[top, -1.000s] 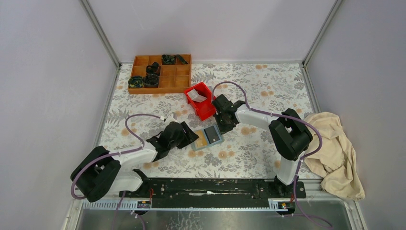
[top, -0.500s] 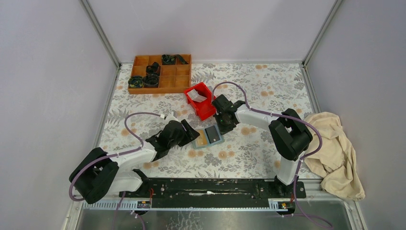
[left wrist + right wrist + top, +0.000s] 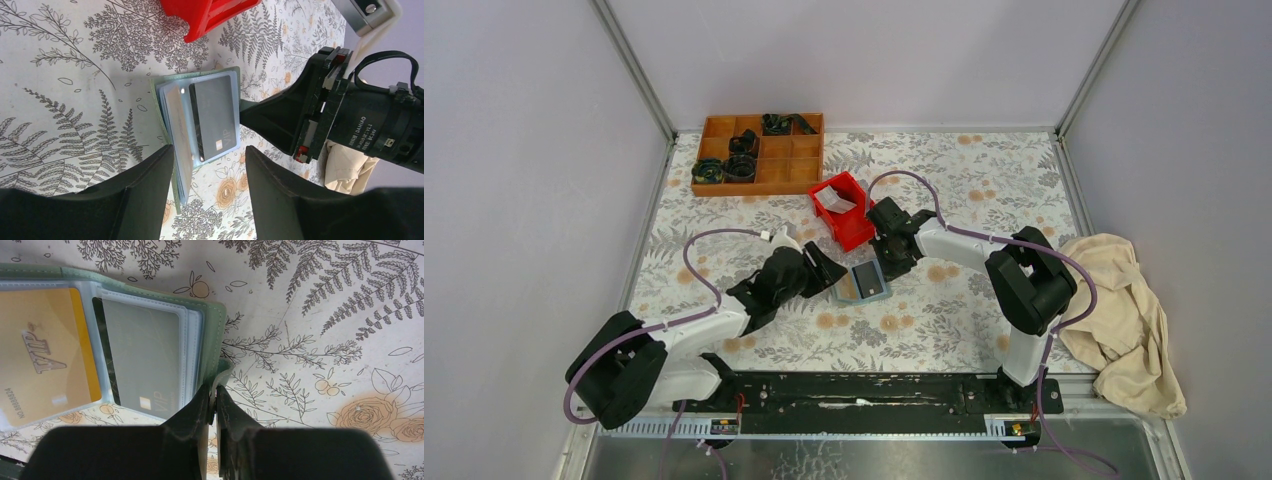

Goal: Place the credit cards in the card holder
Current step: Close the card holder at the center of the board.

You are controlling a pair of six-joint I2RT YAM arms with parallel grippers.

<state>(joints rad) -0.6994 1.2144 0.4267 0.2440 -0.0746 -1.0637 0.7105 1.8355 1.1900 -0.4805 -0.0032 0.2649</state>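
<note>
The floral tabletop (image 3: 984,180) sits inside pale walls (image 3: 874,60). I see the holder (image 3: 862,283) lying open on it, just in front of the red bin (image 3: 844,222) and between my two arms. The right end effector (image 3: 216,397) is clenched on the holder's green edge. The left end effector (image 3: 209,155) is released, its fingers spread to either side of the holder's near end. A yellow card (image 3: 45,360) and a grey card (image 3: 215,120) sit in the holder's clear sleeves.
</note>
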